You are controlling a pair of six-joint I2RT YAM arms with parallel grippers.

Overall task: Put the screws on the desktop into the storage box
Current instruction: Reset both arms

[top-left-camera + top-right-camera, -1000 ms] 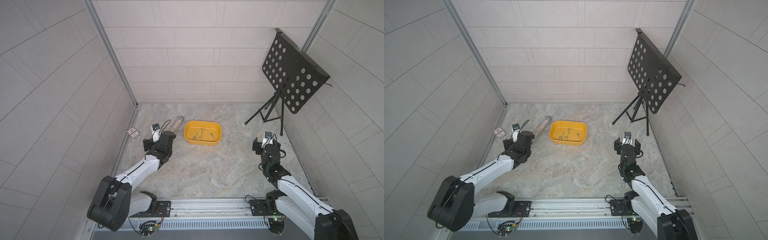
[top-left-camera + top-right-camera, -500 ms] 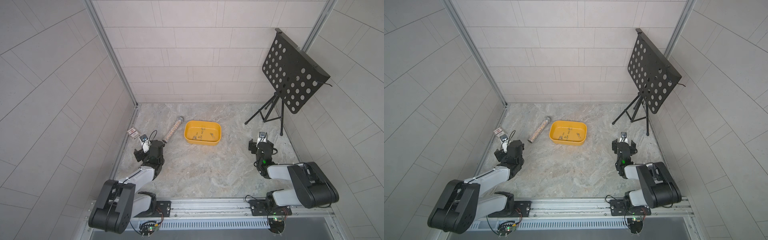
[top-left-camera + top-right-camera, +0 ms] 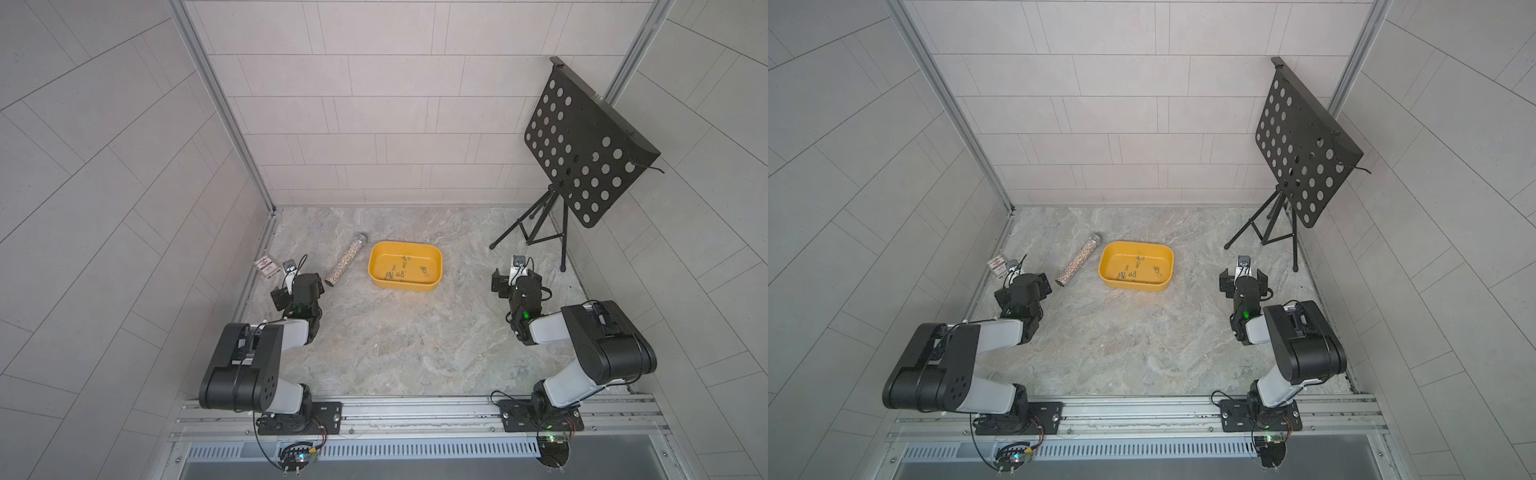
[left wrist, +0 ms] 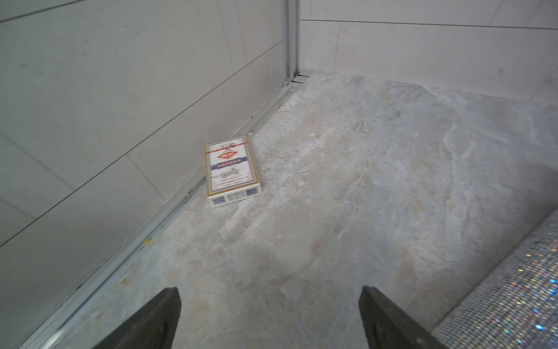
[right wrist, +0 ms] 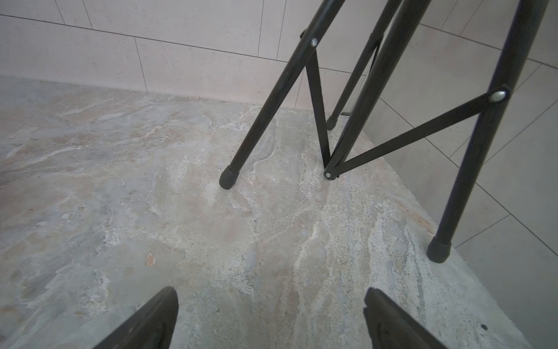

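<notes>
**Task items**
- Storage box (image 3: 402, 286) (image 3: 1133, 286): yellow, shallow, flat on the worktop (image 3: 407, 345), toward the rear and between the two arms in both top views.
- Screws (image 3: 402, 269) (image 3: 1136, 269): small grey scatter, loose on the box floor, around the centre and toward the near wall. Too small for an exact count.

**Left side**
- Left pincer (image 4: 270, 302): released, jaws spread wide, nothing between them, only bare worktop in the gap.
- Position: low over the left side of the worktop, well apart from the storage box.
- Card box (image 4: 232, 170) (image 3: 266, 266): ahead of the pincer, flat on the worktop, near the left wall rail.
- Glitter tube (image 3: 345, 259) (image 4: 513, 296): flat on the worktop between left pincer and storage box, touching neither, silver cap toward the rear.

**Right side**
- Right pincer (image 5: 270, 302): released, jaws spread wide, nothing between them.
- Position: low over the right side of the worktop, well apart from the storage box, facing the tripod legs of the music stand (image 5: 271, 99) (image 3: 582, 145).
- Music stand: in the right rear corner, rubber feet on the worktop, black perforated plate tilted.

**Arms**
- Both folded, elbows raised close to the front base rail.
</notes>
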